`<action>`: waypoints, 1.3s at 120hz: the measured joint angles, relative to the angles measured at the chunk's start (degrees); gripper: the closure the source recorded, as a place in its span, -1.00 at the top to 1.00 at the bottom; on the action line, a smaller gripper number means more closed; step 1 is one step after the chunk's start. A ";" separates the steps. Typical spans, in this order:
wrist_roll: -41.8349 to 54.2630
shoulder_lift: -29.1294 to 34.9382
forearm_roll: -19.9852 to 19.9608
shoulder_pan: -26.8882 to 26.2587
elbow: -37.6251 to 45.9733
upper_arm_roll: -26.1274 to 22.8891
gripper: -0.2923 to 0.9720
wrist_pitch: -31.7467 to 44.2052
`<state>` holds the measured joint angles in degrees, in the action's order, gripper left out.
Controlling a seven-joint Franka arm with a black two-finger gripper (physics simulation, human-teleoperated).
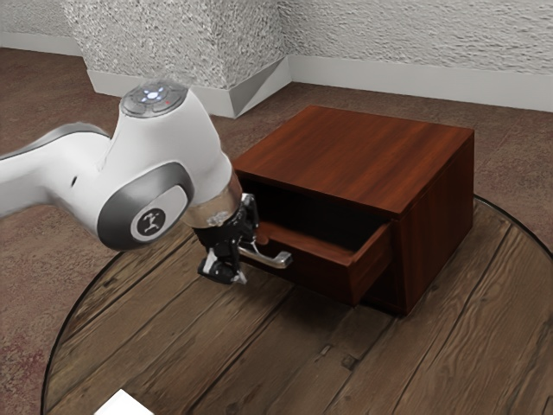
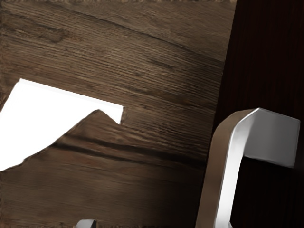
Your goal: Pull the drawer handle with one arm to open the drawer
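Note:
A dark red-brown wooden cabinet point(image 1: 363, 164) stands on a round plank table point(image 1: 285, 354). Its single drawer point(image 1: 333, 255) is pulled partway out toward the exterior view's left, with a dark gap showing above the drawer front. A silver bar handle point(image 1: 270, 256) juts from the drawer front. My black gripper point(image 1: 226, 262) is right at the handle's near end, touching or overlapping it. In the wrist view the bent silver handle point(image 2: 237, 161) is very close to the hand, against the dark drawer front point(image 2: 270, 61).
A flat white object point(image 1: 123, 404) lies at the table's front edge and also appears on the planks in the wrist view as a white shape point(image 2: 42, 128). The table's rim point(image 1: 65, 328) curves below my arm. White textured walls and brown floor lie behind.

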<state>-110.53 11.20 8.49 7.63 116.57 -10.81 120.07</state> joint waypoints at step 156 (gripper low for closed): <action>-1.49 8.55 -6.88 -0.06 3.15 -0.29 -0.03 -17.42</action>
<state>-112.02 19.75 1.60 7.57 119.72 -11.10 102.65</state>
